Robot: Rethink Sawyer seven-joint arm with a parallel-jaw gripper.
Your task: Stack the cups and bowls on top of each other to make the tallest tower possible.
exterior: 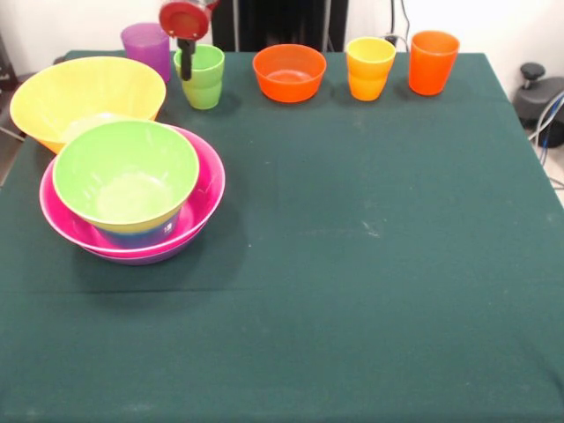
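At the left stands the tower: a light green bowl (126, 172) sits in a wide pink bowl (201, 201), with a bit of blue bowl (145, 234) showing under it and a purple rim (145, 258) at the bottom. Behind the tower lies the big yellow bowl (84, 97). Along the far edge stand a purple cup (145, 46), a light green cup (206, 81), a small orange bowl (289, 72), a yellow-orange cup (370, 69) and an orange cup (433, 62). My gripper (186, 63) hangs at the light green cup's left rim, under its red wrist.
The dark green cloth (370, 264) covers the whole table. A black object with cables (539, 101) sits off the right edge. The yellow bowl reaches over the table's left edge.
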